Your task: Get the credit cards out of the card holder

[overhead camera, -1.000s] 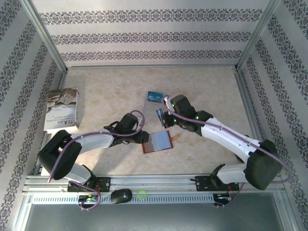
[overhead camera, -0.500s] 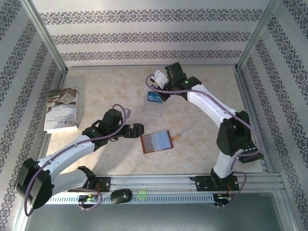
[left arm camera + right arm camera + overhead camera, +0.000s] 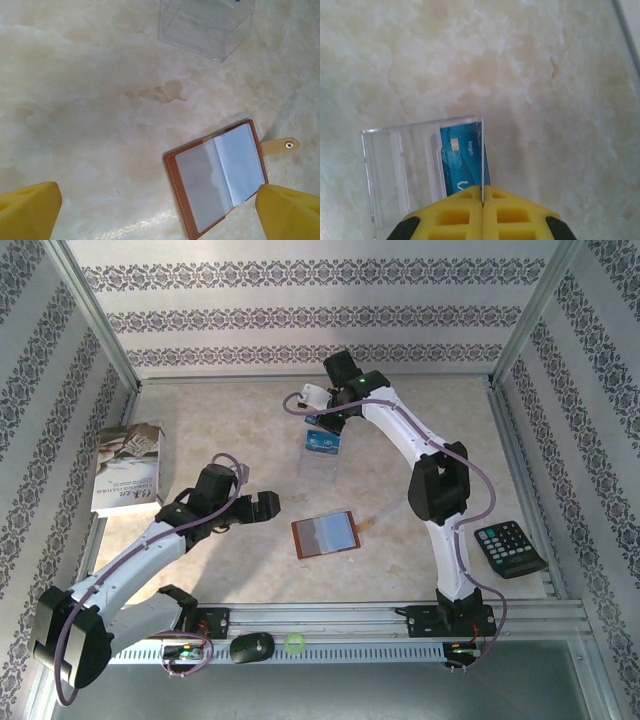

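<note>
Over veined marble-look table point(image 3: 75, 100), left pincer point(image 3: 160, 215) gapes wide; right pincer point(image 3: 482, 192) pinches thin card point(image 3: 483, 170).

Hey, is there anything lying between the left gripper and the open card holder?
Nothing visible. Just bare tabletop separates the left gripper from the card holder; the clear box sits farther back, off that line.
</note>
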